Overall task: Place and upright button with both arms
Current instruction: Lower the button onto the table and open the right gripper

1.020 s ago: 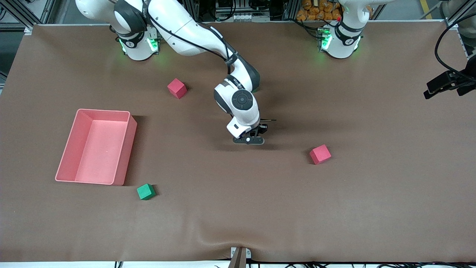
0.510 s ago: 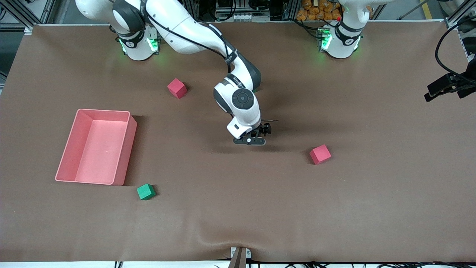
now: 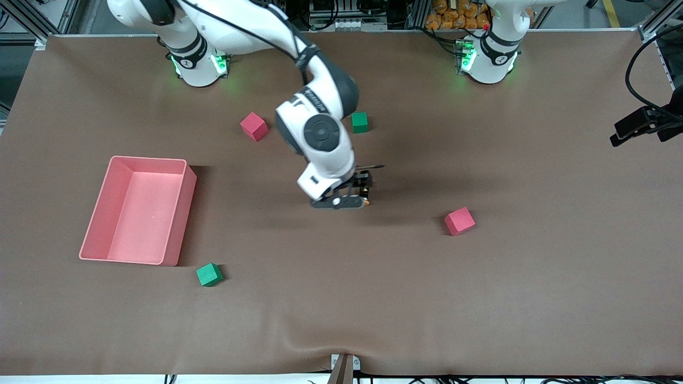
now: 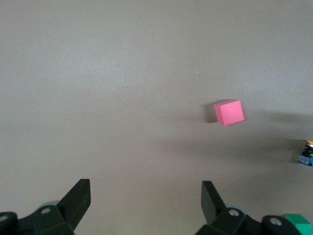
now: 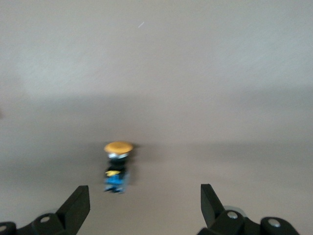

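Table under a brown cover. Pink tray toward the right arm's end, open side up.

Right arm reaches from its base out over the middle of the table. Right gripper hangs above the mid-table, fingers spread wide, nothing between them, touching nothing. Left arm waits at its base; left gripper sits over the table edge at the left arm's end. Left wrist view shows left gripper fully spread and empty.

Cubes: red cube between mid-table and the left arm's end; second red cube nearer the right arm's base; green cube beside the right arm's forearm; second green cube just beside the near corner of the tray.

Button: round orange cap, silvery ring under it, short black body, blue part at the end away from the cap. In the right wrist view it lies on the cover below the spread fingers, clear of both. In the front view only an orange bit of button shows at the edge of the right gripper. It lies tipped on its side. Left wrist view catches its blue part at the frame edge, near the red cube.
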`<state>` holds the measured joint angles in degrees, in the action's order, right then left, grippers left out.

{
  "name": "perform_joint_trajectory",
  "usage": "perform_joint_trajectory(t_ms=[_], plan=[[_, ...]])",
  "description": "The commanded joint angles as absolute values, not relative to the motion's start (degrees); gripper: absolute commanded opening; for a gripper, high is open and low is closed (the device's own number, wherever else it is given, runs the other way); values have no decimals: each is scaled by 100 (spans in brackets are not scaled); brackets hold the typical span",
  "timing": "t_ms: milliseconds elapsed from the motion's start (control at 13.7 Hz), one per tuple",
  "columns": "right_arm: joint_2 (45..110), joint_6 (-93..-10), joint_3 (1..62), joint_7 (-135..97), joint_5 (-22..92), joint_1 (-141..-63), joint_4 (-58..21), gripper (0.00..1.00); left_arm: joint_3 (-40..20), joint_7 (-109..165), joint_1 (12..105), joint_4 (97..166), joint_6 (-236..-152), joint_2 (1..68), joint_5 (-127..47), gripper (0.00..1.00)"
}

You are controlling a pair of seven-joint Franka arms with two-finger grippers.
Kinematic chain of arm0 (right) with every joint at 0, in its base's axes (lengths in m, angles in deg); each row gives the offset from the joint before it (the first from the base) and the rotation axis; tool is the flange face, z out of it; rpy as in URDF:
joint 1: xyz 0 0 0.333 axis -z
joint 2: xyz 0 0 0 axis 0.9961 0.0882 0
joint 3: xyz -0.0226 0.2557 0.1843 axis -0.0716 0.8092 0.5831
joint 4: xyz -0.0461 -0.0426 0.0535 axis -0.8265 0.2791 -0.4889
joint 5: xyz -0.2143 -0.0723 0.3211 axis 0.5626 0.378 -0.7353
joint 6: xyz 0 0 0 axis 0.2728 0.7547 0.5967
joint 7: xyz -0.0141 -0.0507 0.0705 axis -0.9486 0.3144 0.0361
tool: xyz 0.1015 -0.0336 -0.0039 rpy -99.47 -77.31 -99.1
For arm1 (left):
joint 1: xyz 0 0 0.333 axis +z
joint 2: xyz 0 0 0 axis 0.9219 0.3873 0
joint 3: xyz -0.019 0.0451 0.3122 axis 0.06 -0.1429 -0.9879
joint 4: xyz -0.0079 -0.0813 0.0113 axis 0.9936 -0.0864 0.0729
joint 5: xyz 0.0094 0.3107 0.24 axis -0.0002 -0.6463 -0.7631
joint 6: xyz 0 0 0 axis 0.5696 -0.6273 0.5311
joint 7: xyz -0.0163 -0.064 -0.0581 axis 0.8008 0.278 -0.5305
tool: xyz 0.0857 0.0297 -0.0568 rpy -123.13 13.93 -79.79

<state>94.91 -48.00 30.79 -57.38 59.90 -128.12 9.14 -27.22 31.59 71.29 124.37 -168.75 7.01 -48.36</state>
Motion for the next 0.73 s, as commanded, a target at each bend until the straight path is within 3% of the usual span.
perform_joint_trajectory(t_ms=[0,510,656], plan=[[8758,-4781,3138,-4887,6054,-12310,57,100,-2708,3295,7178,12335,-16981,812,-4721,100],[7500,-4974,3111,-3504,6458,-11123,-1236,100,-2673,3312,7178,12370,-16622,707,-4730,100],[7140,-4966,3120,-3365,7044,-10851,-1387,100,-2664,3312,7178,12352,-16577,698,-4730,100]])
